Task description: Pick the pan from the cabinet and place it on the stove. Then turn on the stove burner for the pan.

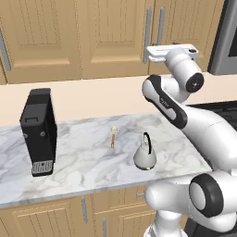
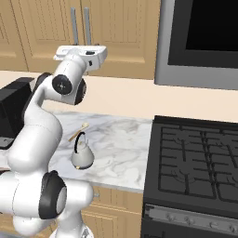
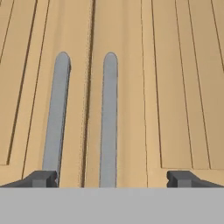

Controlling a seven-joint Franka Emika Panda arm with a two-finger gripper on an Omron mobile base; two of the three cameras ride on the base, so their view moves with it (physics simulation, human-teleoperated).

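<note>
The tan wall cabinet (image 1: 111,37) has both doors shut, so the pan is hidden. Two long grey bar handles (image 3: 109,118) run side by side where the doors meet. My gripper (image 3: 112,179) is open and raised in front of them. The right handle lies between the fingertips (image 3: 41,178), and the left handle (image 3: 56,113) stands just above the left tip. From the base views the white hand (image 1: 169,52) hovers close to the handles (image 2: 87,25). The black stove (image 2: 195,153) with dark grates sits to the right of the counter.
On the marble counter (image 1: 83,157) stand a silver kettle (image 1: 145,155), a black coffee machine (image 1: 39,132) at the left and a small wooden utensil (image 1: 113,136). A grey appliance with a dark window (image 2: 200,42) hangs above the stove.
</note>
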